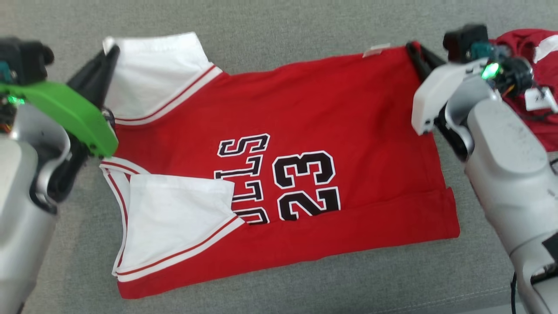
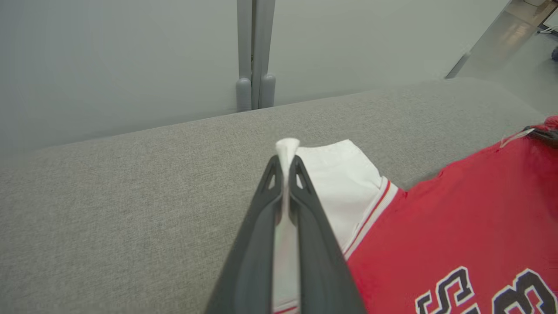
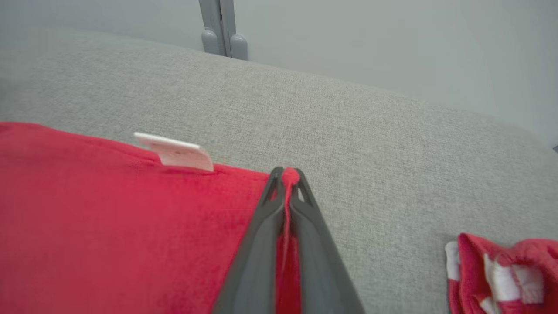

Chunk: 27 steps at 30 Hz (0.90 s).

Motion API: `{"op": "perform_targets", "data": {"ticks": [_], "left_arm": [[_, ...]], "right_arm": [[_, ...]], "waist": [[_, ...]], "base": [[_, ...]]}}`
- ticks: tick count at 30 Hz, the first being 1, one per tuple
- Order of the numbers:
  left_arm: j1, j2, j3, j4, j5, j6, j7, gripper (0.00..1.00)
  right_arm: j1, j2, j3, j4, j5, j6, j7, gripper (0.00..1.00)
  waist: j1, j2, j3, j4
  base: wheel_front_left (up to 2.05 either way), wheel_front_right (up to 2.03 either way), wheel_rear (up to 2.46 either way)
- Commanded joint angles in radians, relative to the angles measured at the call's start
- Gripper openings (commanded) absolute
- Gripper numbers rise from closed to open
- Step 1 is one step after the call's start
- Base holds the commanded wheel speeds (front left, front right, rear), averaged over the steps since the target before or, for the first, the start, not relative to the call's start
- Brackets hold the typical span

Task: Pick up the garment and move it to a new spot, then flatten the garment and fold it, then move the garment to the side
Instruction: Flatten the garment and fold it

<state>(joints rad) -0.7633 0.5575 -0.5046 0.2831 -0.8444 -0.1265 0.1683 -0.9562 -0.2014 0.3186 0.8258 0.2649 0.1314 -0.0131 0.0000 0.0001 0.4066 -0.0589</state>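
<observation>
The garment is a red basketball jersey with white shoulder panels and a black "23", with its near side folded over the front and its far corners held up off the grey cushion. My left gripper is shut on the far left white corner; in the left wrist view white cloth pokes out between its fingers. My right gripper is shut on the far right red corner, where red cloth is pinched between its fingers. A white label sticks up from the garment's far edge.
A second red and white garment lies crumpled at the far right, behind my right arm. The grey cushion has bare room in front of and behind the jersey. A pale wall with a grey post rises behind the cushion.
</observation>
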Motion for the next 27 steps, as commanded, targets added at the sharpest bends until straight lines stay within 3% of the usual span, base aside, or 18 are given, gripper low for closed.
{"op": "perform_targets", "data": {"ticks": [1, 8, 16, 23, 25, 26, 27], "left_arm": [[0.049, 0.012, 0.002, -0.02, -0.009, 0.004, -0.02, 0.0], [0.293, 0.043, 0.031, -0.171, -0.036, 0.068, -0.118, 0.0], [0.563, 0.039, 0.052, -0.326, -0.079, 0.162, -0.194, 0.0], [0.684, -0.002, 0.03, -0.324, -0.128, 0.181, -0.215, 0.0], [0.703, -0.012, 0.022, -0.298, -0.134, 0.173, -0.218, 0.0], [0.708, -0.018, 0.017, -0.283, -0.132, 0.171, -0.225, 0.29], [0.713, -0.023, 0.014, -0.269, -0.134, 0.168, -0.228, 0.48]], "right_arm": [[0.041, -0.005, 0.005, -0.009, 0.01, -0.002, -0.023, 0.0], [0.23, -0.025, -0.025, -0.114, 0.027, -0.002, -0.104, 0.0], [0.459, -0.005, -0.141, -0.271, -0.027, -0.002, -0.092, 0.0], [0.605, 0.045, -0.226, -0.367, -0.058, -0.002, -0.047, 0.0], [0.637, 0.054, -0.244, -0.389, -0.072, -0.002, -0.039, 0.14], [0.651, 0.061, -0.255, -0.402, -0.082, -0.002, -0.037, 0.35], [0.664, 0.068, -0.265, -0.412, -0.09, -0.002, -0.04, 0.7]], "waist": [[0.0, -0.0001, -0.045, 0.007], [0.0, -0.0001, -0.126, 0.018], [0.0, -0.0001, -0.191, 0.024], [0.0, -0.0001, -0.229, 0.028], [0.0, -0.0001, -0.236, 0.027], [0.0, -0.0001, -0.24, 0.026], [0.0, -0.0001, -0.243, 0.025]], "base": [[0.0, 0.0, 0.0], [0.0, 0.0, 0.0], [0.0, 0.0, 0.0], [0.0, 0.0, 0.0], [0.0, 0.0, 0.0], [0.0, 0.0, 0.0], [0.0, 0.0, 0.0]]}}
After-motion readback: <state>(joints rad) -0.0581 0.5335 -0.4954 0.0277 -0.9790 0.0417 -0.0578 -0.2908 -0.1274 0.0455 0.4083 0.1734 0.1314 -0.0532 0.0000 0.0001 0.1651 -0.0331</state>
